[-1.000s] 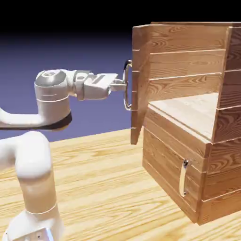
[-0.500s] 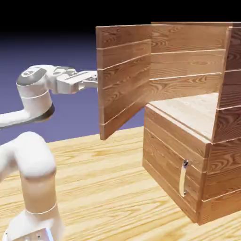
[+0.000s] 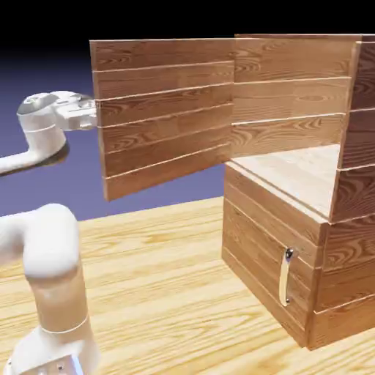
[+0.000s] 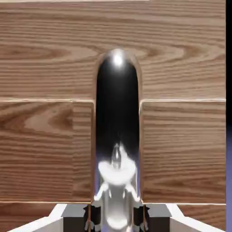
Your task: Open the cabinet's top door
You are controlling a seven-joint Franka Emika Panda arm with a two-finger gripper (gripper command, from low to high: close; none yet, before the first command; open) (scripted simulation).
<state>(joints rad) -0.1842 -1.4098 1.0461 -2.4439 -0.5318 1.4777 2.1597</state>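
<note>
The grey two-finger gripper (image 4: 116,216) pinches the long silver bar handle (image 4: 117,136) straight ahead, on the reddish-brown plank top door (image 3: 165,113) swung wide from the cabinet (image 3: 307,190)

Upper compartment open; swung door walls off the arm's side

The tall top door of reddish-brown wood planks (image 3: 165,113) stands swung wide to the left, a barrier between the white arm and the boxy plank cabinet (image 3: 293,183). The upper compartment's pale shelf lies open from the near side. The end effector (image 4: 116,216) is pressed against the door's silver bar handle (image 4: 117,131), wood planks filling its front. The light wooden desk (image 3: 161,293) lies bare near the shorter lower door (image 3: 264,260).
</note>
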